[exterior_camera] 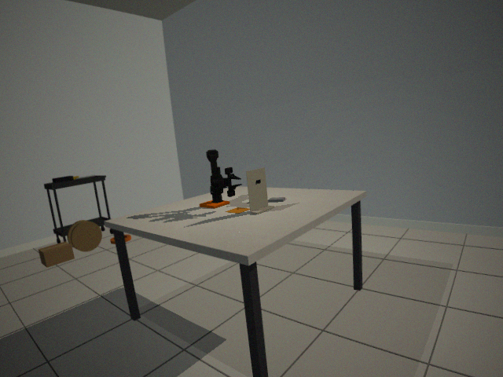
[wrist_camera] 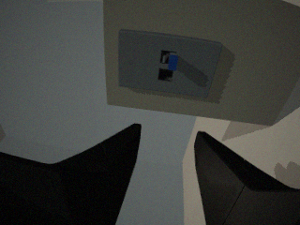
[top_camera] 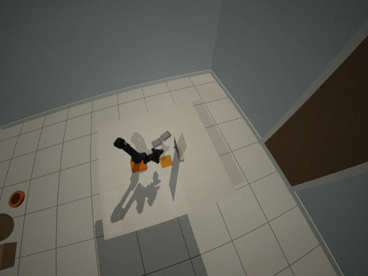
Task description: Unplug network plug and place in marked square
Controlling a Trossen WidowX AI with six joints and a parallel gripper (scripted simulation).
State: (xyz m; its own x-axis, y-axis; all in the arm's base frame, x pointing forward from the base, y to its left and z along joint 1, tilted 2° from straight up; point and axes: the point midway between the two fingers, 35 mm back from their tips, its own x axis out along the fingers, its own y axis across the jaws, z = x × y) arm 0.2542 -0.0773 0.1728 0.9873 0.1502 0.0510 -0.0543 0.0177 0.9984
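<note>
The upright panel (top_camera: 179, 152) (exterior_camera: 256, 196) (wrist_camera: 253, 61) stands on the table. The blue plug (top_camera: 173, 147) (wrist_camera: 172, 62) sticks out of the grey socket block (wrist_camera: 138, 61) on the panel, at the right edge of the upper of two dark openings in the wrist view. Its thin tab cannot be made out. My gripper (top_camera: 161, 156) (exterior_camera: 240, 181) (wrist_camera: 168, 135) is partly open and empty, a short way in front of the panel. In the wrist view the plug appears beyond and above the gap between the fingertips. The marked orange-yellow square (top_camera: 165, 161) (exterior_camera: 237, 210) lies on the table in front of the panel.
Two grey blocks (top_camera: 165, 135) (top_camera: 156, 142) lie on the table beside the panel, one partly near my gripper in the top view. My arm's orange base (top_camera: 138, 168) (exterior_camera: 211, 204) stands behind the square. A dark cart (exterior_camera: 75, 182) stands off beyond the table.
</note>
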